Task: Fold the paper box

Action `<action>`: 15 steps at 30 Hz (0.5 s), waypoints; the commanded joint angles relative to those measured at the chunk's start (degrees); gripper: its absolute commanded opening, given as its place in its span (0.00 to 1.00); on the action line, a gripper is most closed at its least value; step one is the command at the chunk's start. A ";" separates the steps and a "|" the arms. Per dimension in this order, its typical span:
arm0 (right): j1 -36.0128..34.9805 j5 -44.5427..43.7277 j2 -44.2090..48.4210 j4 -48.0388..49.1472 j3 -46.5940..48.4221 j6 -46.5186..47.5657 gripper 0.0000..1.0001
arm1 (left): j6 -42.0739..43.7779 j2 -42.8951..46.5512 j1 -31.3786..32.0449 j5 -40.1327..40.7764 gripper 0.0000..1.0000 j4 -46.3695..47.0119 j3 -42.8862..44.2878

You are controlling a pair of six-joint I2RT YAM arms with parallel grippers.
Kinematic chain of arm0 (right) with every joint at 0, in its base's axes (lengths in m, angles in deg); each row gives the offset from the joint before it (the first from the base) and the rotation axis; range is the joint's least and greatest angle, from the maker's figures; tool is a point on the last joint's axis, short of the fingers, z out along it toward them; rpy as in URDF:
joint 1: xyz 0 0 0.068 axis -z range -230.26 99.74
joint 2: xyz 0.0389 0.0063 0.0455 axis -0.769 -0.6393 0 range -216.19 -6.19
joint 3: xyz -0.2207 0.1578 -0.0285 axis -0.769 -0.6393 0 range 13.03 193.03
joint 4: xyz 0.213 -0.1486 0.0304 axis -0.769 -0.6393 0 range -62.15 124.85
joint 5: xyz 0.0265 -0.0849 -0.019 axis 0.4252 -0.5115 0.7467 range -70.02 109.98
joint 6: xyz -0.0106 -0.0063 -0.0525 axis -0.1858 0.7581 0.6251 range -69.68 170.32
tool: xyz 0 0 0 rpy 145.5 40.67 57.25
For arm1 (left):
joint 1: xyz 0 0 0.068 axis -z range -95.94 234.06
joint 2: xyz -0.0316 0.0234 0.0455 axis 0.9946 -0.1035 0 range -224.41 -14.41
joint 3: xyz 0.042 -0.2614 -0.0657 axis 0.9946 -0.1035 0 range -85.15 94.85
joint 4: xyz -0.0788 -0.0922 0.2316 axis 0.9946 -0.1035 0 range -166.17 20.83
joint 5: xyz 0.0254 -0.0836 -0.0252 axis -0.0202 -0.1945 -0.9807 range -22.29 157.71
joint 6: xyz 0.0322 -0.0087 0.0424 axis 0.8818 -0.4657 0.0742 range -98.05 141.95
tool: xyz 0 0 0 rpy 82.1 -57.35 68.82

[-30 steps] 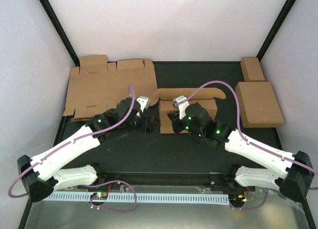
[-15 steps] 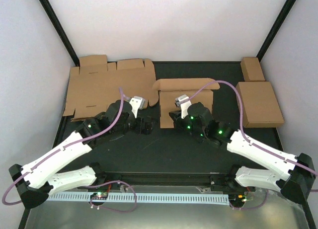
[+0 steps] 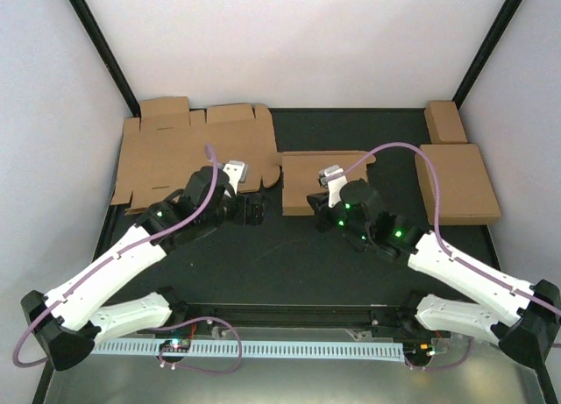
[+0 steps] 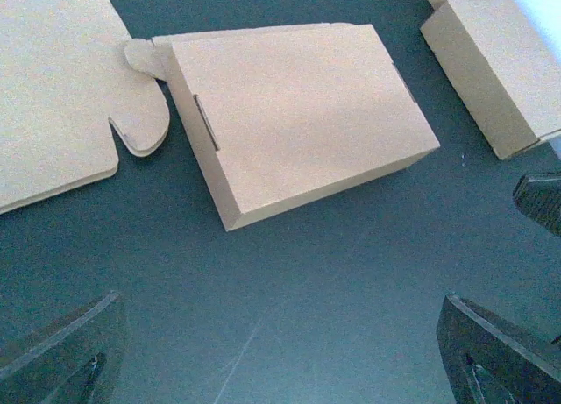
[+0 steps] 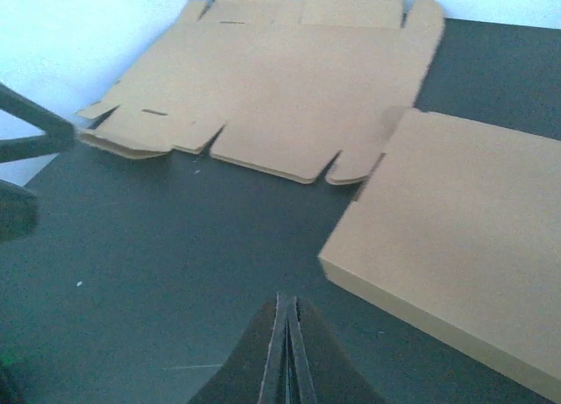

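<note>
The paper box (image 3: 307,172) lies in the middle of the mat as a shallow folded box with its lid down flat. It fills the upper part of the left wrist view (image 4: 298,115) and the right side of the right wrist view (image 5: 465,246). My left gripper (image 3: 252,208) hovers just left of it, open wide, with nothing but mat between its fingers (image 4: 61,356). My right gripper (image 3: 314,201) is shut and empty at the box's near edge. Its fingertips (image 5: 285,334) are pressed together over the mat, close to the box's corner but apart from it.
A flat die-cut cardboard sheet (image 3: 193,154) lies at the back left, its rounded tabs close to the box (image 4: 145,128). Two closed brown boxes sit at the right edge, a small one (image 3: 445,121) and a larger one (image 3: 456,183). White walls enclose the mat.
The box's lid, raised a second ago, has come down flat. My left gripper opened fully and drew back to the left. My right gripper shifted slightly right, still shut.
</note>
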 commanded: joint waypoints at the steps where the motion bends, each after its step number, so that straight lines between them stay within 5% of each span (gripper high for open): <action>1: 4.32 -1.44 0.93 -4.43 1.35 -1.03 0.03 | 2.35 -2.11 -4.05 -4.28 0.99 4.28 1.42; 15: 36.52 28.32 -12.31 2.53 -1.88 -1.56 0.18 | 3.25 -25.97 -12.83 -24.01 0.90 21.47 1.94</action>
